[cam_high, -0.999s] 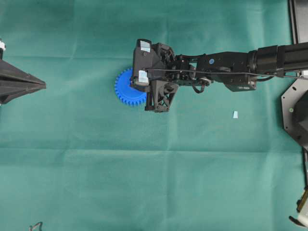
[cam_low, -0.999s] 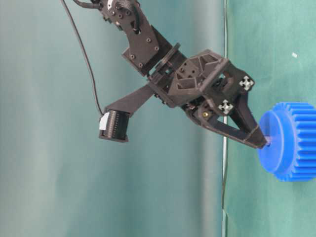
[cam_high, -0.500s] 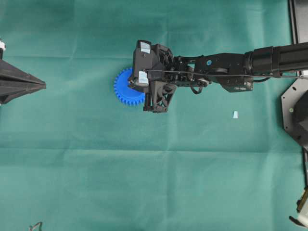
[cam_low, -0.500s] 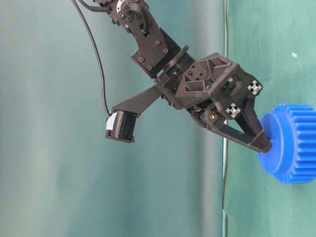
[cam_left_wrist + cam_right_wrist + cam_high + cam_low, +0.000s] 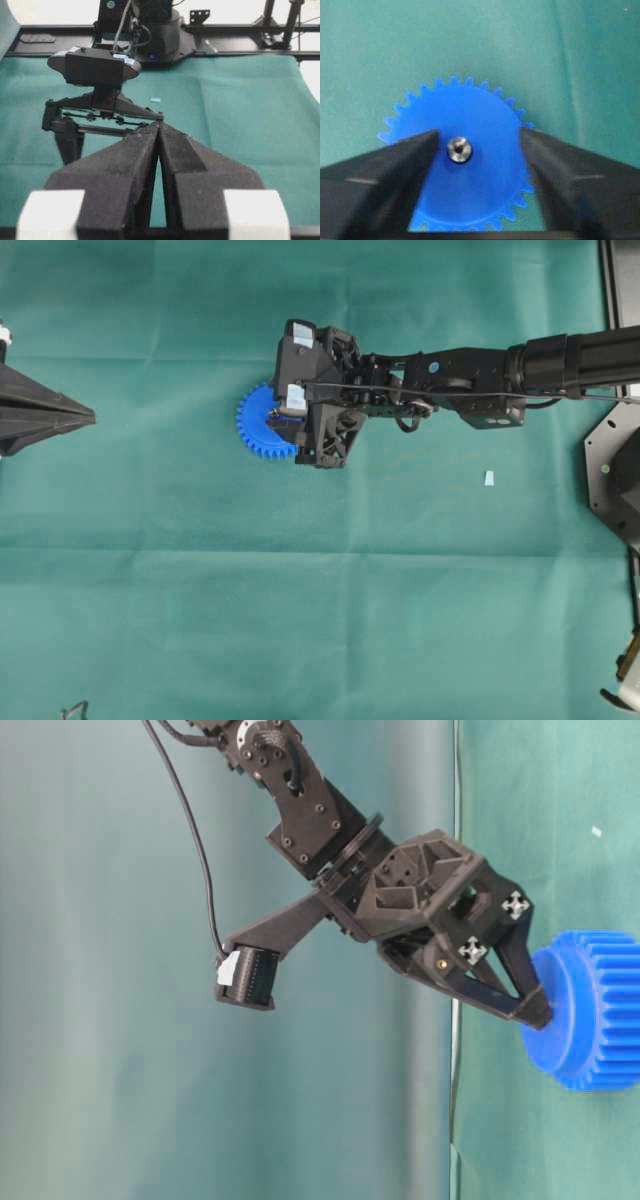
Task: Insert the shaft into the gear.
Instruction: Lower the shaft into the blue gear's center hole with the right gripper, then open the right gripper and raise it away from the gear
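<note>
The blue gear (image 5: 258, 422) lies flat on the green cloth, left of the table's middle. The silver shaft (image 5: 459, 149) stands in its centre hole, end-on in the right wrist view. My right gripper (image 5: 479, 137) hangs just above the gear (image 5: 470, 175), open, with one finger on either side of the shaft and neither touching it. From table level its fingertips (image 5: 535, 1007) sit at the top face of the gear (image 5: 592, 1010). My left gripper (image 5: 88, 418) rests at the far left, shut with nothing in it, its tips (image 5: 159, 125) pressed together.
A small pale blue scrap (image 5: 489, 478) lies on the cloth to the right of the gear, under the right arm's reach. Black frame parts (image 5: 612, 480) line the right edge. A tiny white speck (image 5: 596, 831) lies on the cloth.
My right gripper has opened, letting go of the shaft, which now stands free in the gear's hole. The left arm has not moved.
</note>
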Motion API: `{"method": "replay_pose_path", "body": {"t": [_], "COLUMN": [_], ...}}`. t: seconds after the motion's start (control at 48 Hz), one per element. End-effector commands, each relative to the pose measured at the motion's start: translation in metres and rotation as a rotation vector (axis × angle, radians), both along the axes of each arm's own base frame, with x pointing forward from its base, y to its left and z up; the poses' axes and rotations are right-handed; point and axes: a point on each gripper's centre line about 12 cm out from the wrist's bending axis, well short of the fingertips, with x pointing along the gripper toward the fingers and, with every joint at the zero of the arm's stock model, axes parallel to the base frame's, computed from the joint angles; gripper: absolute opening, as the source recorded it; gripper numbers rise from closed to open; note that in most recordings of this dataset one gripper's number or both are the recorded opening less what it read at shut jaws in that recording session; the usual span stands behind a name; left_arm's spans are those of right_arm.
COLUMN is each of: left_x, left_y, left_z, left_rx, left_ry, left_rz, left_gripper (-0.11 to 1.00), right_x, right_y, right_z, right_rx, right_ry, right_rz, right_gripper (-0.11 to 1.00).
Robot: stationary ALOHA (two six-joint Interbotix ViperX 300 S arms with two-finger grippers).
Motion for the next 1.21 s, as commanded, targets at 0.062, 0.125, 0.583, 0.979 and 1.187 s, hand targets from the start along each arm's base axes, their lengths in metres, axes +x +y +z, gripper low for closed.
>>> {"method": "replay_pose_path", "body": {"t": [0.062, 0.125, 0.583, 0.979, 1.187], "left_x": [0.002, 0.002, 0.002, 0.002, 0.002], "left_y": [0.0, 0.0, 0.0, 0.0, 0.0], "left_z": [0.009, 0.009, 0.008, 0.008, 0.009], "left_rx": [0.001, 0.001, 0.001, 0.001, 0.003], "left_ry": [-0.023, -0.023, -0.017, -0.015, -0.017], "left_rz": [0.001, 0.002, 0.001, 0.002, 0.001], "left_gripper": [0.0, 0.0, 0.0, 0.0, 0.0], "right_x": [0.004, 0.004, -0.011, -0.048, -0.081], "right_y": [0.002, 0.002, 0.005, 0.01, 0.014], "right_z": [0.016, 0.018, 0.093, 0.169, 0.192], "right_rx": [-0.004, -0.005, -0.04, -0.095, -0.107], "right_ry": [-0.04, -0.044, -0.165, -0.295, -0.366], "right_rz": [0.005, 0.005, 0.024, 0.045, 0.043], "right_gripper": [0.94, 0.91, 0.91, 0.9, 0.9]}}
